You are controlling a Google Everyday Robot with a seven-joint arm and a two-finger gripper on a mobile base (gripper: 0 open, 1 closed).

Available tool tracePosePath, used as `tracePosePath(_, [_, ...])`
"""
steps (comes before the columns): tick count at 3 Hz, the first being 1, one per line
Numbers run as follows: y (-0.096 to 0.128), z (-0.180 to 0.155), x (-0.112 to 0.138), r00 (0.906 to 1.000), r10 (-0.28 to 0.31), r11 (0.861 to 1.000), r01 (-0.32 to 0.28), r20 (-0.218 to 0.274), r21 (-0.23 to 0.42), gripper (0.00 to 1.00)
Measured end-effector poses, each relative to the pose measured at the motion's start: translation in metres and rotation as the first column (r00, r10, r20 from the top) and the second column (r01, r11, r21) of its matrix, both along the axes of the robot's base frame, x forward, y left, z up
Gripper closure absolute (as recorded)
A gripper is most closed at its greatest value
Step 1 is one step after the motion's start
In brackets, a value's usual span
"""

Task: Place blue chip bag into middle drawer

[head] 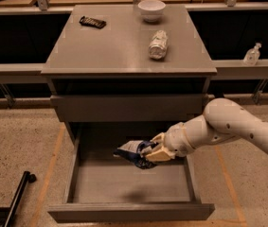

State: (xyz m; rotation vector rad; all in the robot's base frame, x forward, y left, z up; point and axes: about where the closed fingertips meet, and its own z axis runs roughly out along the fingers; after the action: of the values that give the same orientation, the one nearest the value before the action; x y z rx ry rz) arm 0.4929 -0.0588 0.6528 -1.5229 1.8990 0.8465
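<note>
Over the open drawer, camera view: the pincer [155,152] hangs inside the mouth of the middle drawer [129,213], toward its rear right. It reaches in from the right on the white arm [233,126].
Pincer state: clamped on the right end of the blue chip bag [131,149], with the tan fingers [161,154] pressed into the crumpled foil.
Bag position: held in the air above the drawer floor and not resting on it. It sits below the upper drawer front [129,108], and a soft shadow falls on the floor beneath.
Middle drawer: pulled out toward the camera, with grey walls and a plain front.
Upper drawer front: shut, just above the pincer's wrist.
Worktop [110,51]: a white bowl [151,8] stands at the back, a silvery can [157,45] lies on its side right of centre, and a flat black packet [92,21] lies at the back left. All three are well apart.
Off to the right: a small clear bottle [252,56] on a ledge.
Step in hand: the bag appears to be over its target, so this reads as the end of the carry, just ahead of release.
Next move calls for: a short descent toward the floor, then parting the fingers so the bag drops flat. The pincer should then draw back up and to the right, clear of the upper drawer front and without dragging the bag along.
</note>
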Motion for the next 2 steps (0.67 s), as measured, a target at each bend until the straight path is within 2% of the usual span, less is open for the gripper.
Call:
tracePosePath(1, [0.0017, -0.0751, -0.0006, 0.9924, 0.121, 0.969, -0.113, -0.022, 0.22, 1.0])
tracePosePath(2, [-0.0035, -0.0737, 0.0009, 0.9971, 0.074, 0.979, -0.07, -0.014, 0.189, 1.0])
